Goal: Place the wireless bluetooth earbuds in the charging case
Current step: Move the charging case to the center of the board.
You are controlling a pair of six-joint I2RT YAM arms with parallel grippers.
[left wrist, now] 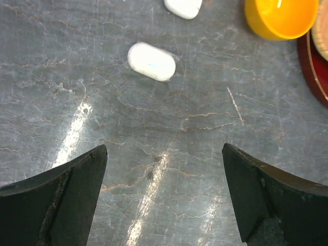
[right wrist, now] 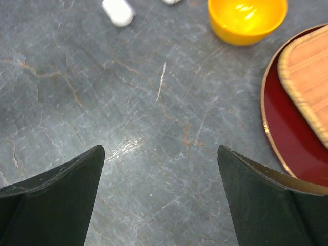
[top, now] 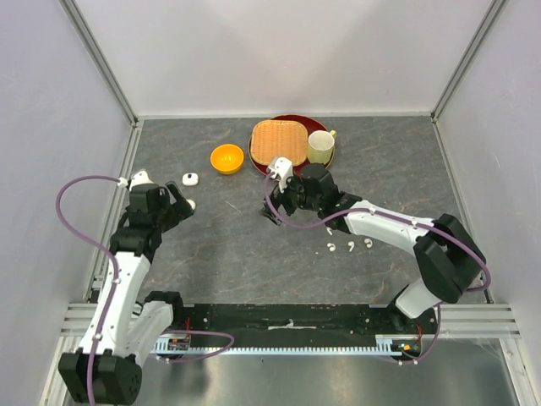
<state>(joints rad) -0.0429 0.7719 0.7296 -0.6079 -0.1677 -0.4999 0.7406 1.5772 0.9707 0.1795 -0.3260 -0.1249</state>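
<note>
From above, the left end effector [top: 181, 203] stands wide open and holds nothing. The charging case [top: 192, 204] lies just ahead of its fingertips, and a second case [top: 190, 178] lies farther ahead with its long axis roughly across the view. The right end effector [top: 270, 199] is also spread wide and empty over the desk [top: 237, 254]. Three earbuds [top: 350, 246] are visible in a short row behind it, beside its forearm. The row runs left to right, and the stems are too small to tell which way they point. An orange bowl [top: 226, 158] sits ahead of it. A red tray [top: 292, 119] to its right carries a woven tray [top: 277, 141] and a cup [top: 320, 146].

At the left wrist, the end effector [left wrist: 164, 148] gapes over bare desk [left wrist: 169, 133]. The charging case [left wrist: 151, 61] lies ahead, slightly left, with its long axis running from upper left to lower right. A faint mark on top is too blurred to read. The second case [left wrist: 183, 6] lies beyond it, and the orange bowl [left wrist: 279, 18] is ahead-right.

At the right wrist, the end effector [right wrist: 160, 148] is wide and empty. A blurred charging case [right wrist: 118, 11] lies ahead-left, the orange bowl [right wrist: 247, 18] ahead-right, and the red tray [right wrist: 287, 138] and woven tray [right wrist: 307, 77] to the right.
</note>
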